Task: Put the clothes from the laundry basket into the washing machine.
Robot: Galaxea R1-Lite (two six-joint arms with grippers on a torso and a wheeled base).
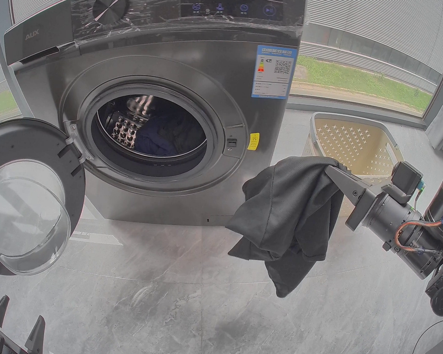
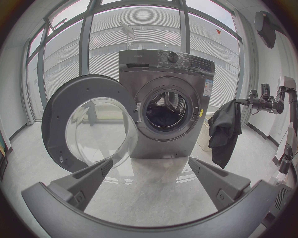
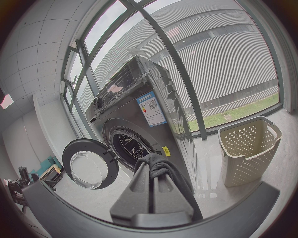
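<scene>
The right end effector (image 1: 335, 172) clamps a crumpled charcoal garment (image 1: 288, 212), hanging in loose folds between the open washing machine (image 1: 226, 73) and the beige laundry basket (image 1: 359, 142). The left end effector (image 1: 21, 311) sits low, jaws apart.

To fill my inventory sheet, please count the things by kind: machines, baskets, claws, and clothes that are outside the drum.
Washing machine: 1
Laundry basket: 1
Claws: 2, the left claw open, the right claw shut
Dark garment, hanging from the right claw: 1
Total: 5
</scene>
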